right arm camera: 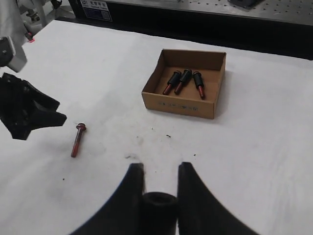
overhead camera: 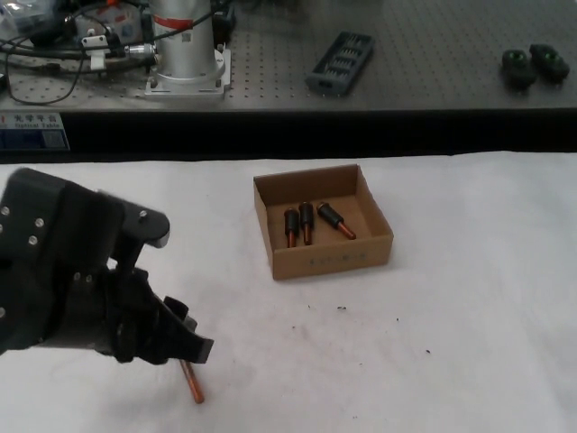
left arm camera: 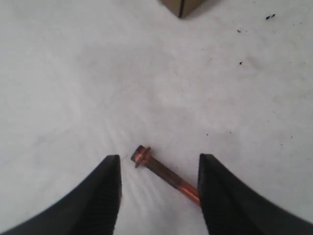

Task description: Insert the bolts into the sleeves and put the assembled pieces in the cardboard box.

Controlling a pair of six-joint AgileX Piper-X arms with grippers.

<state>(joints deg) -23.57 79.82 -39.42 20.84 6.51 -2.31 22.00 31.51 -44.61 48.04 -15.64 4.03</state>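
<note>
Copper bolt (left arm camera: 168,175) lies on the white cloth (left arm camera: 98,73) between the spread jaws of the left gripper (left arm camera: 159,159), while the right gripper (right arm camera: 160,169) pinches a black sleeve (right arm camera: 159,205).

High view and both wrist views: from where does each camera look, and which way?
High view: behind the arms, facing forward and down on the brown cardboard box; left arm shows.
Left wrist view: facing down, open left gripper over the copper bolt.
Right wrist view: facing forward toward the box; right gripper holds a black sleeve.
All share bolt and box.
</note>
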